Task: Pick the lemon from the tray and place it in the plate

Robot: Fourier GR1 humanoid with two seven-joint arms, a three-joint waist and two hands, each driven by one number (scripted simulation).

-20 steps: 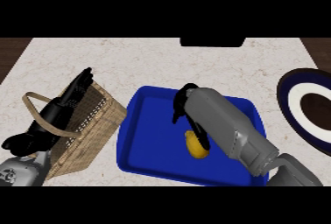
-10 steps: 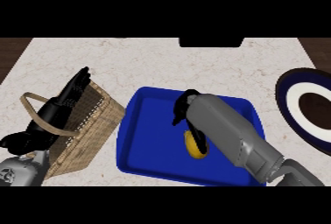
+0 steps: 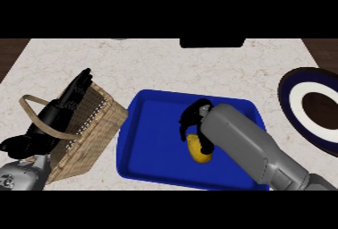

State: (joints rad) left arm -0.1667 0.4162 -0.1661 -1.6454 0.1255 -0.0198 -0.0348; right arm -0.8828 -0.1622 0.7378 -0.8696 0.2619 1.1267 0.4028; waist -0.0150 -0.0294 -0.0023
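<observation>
The lemon is not yet lifted: it lies in the blue tray mid-tabletop, with the right hand curled down over its upper end. Carrying it to the plate at the right edge remains. Since the earlier frame, the hand has been lowered closer. The left hand rests open over the basket.

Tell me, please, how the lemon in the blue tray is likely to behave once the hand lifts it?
The lemon looks rounded and smooth, so it may roll on the flat floor of the blue tray if nudged. It seems small beside the right hand curled over it, so it is probably light. Its skin looks glossy, so it could slip between the fingers.
</observation>
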